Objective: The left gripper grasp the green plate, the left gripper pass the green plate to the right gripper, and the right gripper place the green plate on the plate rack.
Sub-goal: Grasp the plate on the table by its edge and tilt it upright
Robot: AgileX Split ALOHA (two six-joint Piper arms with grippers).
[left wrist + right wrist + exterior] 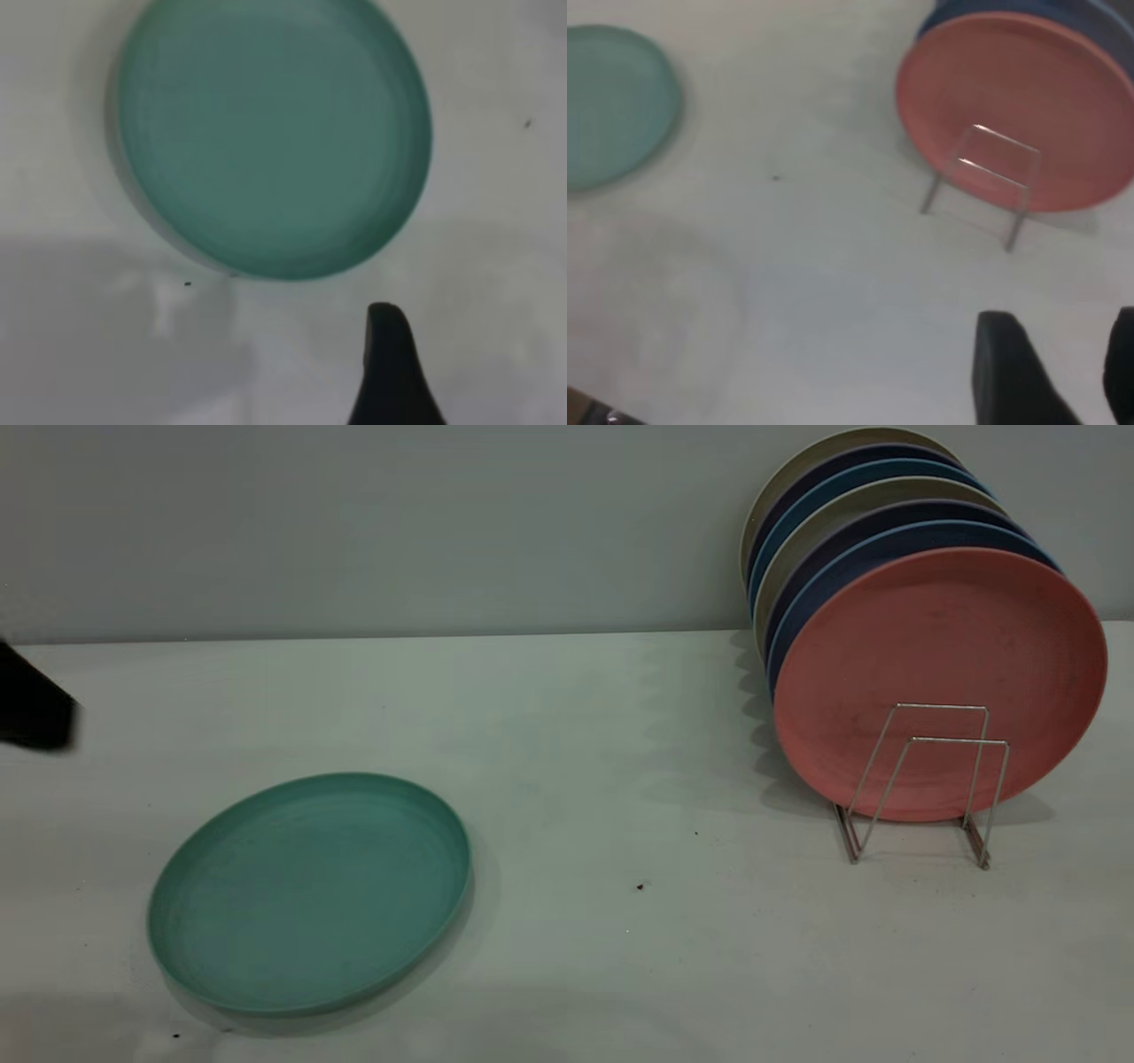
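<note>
While the green plate (309,893) lies flat on the table (620,717) at near left, untouched, I judge I am at the first step, the approach. In my left wrist view the left gripper (392,372) hovers just beside its rim; one finger shows, so I cannot tell the spread. In the right wrist view the right gripper (1067,372) waits with fingers apart, short of the plate rack (983,181). Next I must lower onto the rim.

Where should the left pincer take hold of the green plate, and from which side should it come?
Probably at the raised rim. The green plate lies flat on the table, open side up, so only its edge offers a grip. The left pincer hangs above the table beside the plate, so the rim nearest it looks best: one finger inside the rim, one outside.
</note>
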